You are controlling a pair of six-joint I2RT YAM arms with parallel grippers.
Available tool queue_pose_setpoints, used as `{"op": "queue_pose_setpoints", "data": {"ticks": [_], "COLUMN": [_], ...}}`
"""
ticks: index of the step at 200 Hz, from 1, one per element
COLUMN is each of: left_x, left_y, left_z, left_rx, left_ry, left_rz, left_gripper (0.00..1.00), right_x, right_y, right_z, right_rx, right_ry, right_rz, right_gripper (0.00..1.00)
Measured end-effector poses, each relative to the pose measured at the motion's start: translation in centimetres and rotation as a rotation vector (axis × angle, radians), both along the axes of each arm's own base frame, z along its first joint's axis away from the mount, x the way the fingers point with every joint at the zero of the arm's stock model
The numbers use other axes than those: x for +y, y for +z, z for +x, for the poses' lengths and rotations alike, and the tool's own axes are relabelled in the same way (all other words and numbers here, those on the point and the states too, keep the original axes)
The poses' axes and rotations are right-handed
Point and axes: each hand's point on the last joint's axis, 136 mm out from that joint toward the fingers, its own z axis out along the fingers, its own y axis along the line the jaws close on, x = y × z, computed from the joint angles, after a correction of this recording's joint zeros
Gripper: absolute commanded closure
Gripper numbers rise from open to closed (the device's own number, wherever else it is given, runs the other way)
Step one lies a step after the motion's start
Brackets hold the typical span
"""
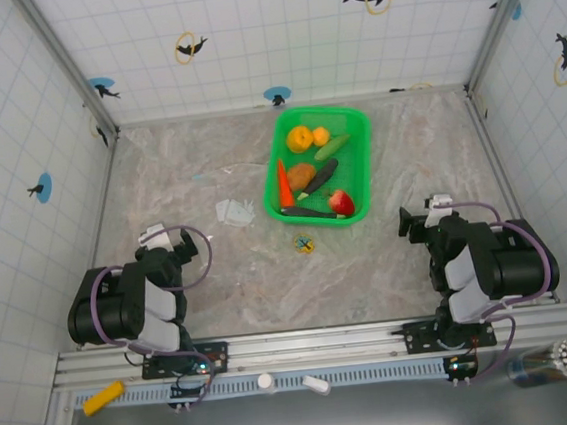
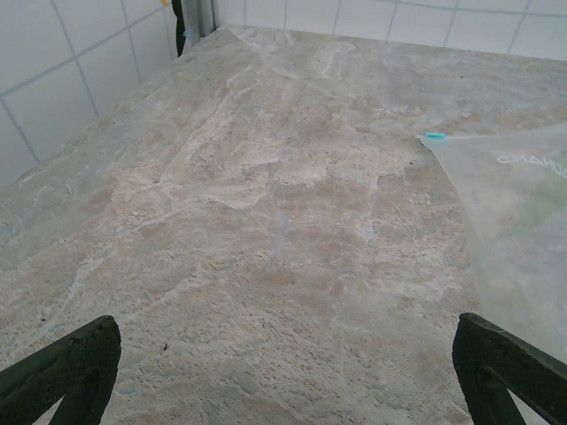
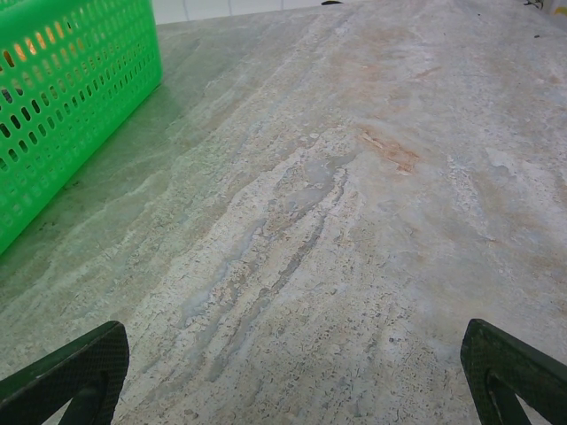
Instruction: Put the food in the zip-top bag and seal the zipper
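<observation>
Nothing is in hand yet: your left gripper (image 2: 288,379) hangs low over the table (image 1: 220,279) with its jaws spread wide and empty. Your right gripper (image 3: 292,376) is just the same, wide apart and holding nothing. Both arms sit tucked back near their bases, so I'd call this the very start, with no food bagged and no seal made. The bag (image 1: 233,212) lies flat on the table just left of the green basket (image 1: 324,110), ahead and to the right of your left gripper. From the left wrist you can see its far left corner with a small blue mark (image 2: 434,136). I can't tell whether its mouth is open, nor pick out the zip strip. All the food is in the basket: carrot (image 1: 284,182), potato (image 1: 301,175), eggplant (image 1: 322,177), cucumber (image 1: 332,148), yellow-orange fruits (image 1: 301,137) at the far end, and apple (image 1: 341,202) at the near right corner. A tiny trinket (image 1: 305,243) lies on the table just in front of the basket; leave it alone. The basket's mesh wall stands to the left in your right wrist view, so that arm looks best placed for picking. For the next move, I'd send the left gripper to the bag and pinch one edge low against the table, gently, since thin film will likely slide. Then send the right gripper over the rim for the apple or carrot.
</observation>
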Motion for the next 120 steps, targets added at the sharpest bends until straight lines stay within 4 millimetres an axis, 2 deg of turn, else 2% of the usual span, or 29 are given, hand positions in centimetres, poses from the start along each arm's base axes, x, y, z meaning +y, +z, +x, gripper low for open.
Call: {"op": "queue_pose_setpoints", "data": {"ticks": [60,82,90,102,120], "left_x": [0.1,0.5,0.6,0.5,-0.1], "left_y": [0.2,2.3,3.5,5.4,8.5], "left_z": [0.0,0.0,0.0,0.0,0.8], "left_rx": [-0.006,-0.067,-0.103,-0.157,-0.222], "left_ry": [0.008,0.029,0.033,0.035,0.020], "left_rz": [0.002,0.005,0.006,0.005,-0.001], "left_gripper": [0.02,0.02,0.02,0.02,0.02], "right_x": [0.0,0.1,0.1,1.1,4.2], "right_y": [0.0,0.6,1.4,4.1,10.5], "right_z": [0.0,0.0,0.1,0.9,2.3], "right_rx": [-0.002,-0.007,-0.018,-0.074,-0.220], "right_ry": [0.006,0.017,0.015,0.036,0.111], "right_rz": [0.004,0.018,0.015,-0.001,-0.034], "right_gripper": [0.01,0.01,0.01,0.01,0.01]}}
